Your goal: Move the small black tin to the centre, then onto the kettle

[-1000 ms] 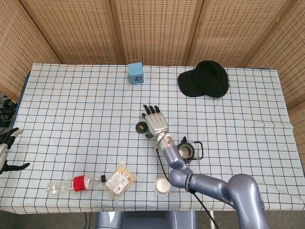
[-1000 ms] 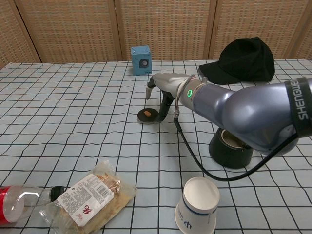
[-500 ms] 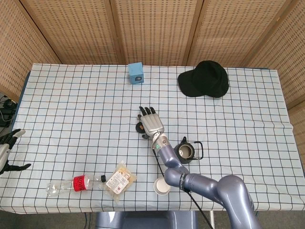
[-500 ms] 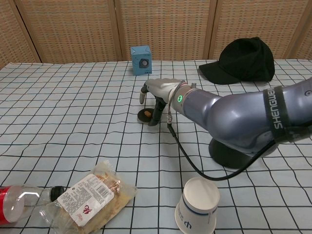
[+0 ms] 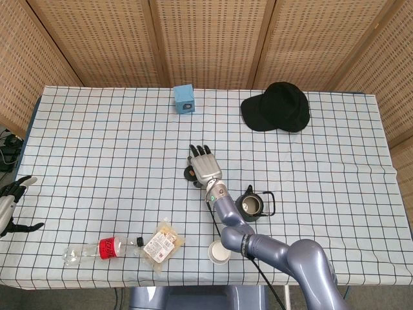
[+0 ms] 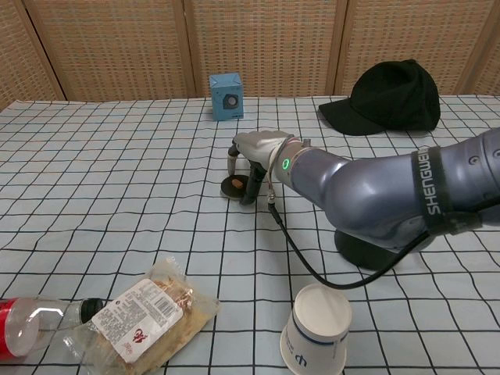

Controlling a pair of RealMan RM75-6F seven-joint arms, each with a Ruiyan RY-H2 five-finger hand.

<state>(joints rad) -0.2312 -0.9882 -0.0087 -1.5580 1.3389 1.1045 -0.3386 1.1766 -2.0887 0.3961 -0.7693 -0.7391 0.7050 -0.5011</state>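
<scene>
Change: over the last second the right hand [image 6: 251, 153] has lowered a little at the small black tin [image 6: 233, 187], fingers now reaching down around its rim.
Fingers: right hand curved narrowly about the tin; whether they truly clamp it, I cannot tell. Left hand [image 5: 14, 200] idle at the table's 9 o'clock edge, fingers spread, holding nothing.
Tin: flat on the cloth near centre, at about 10 o'clock from the kettle [image 5: 251, 206].
Meaning: likely the grasp before the lift onto the kettle.
Surface: checked tablecloth [image 5: 97, 148].
Room: woven screen panels [image 5: 206, 39] behind.
</scene>
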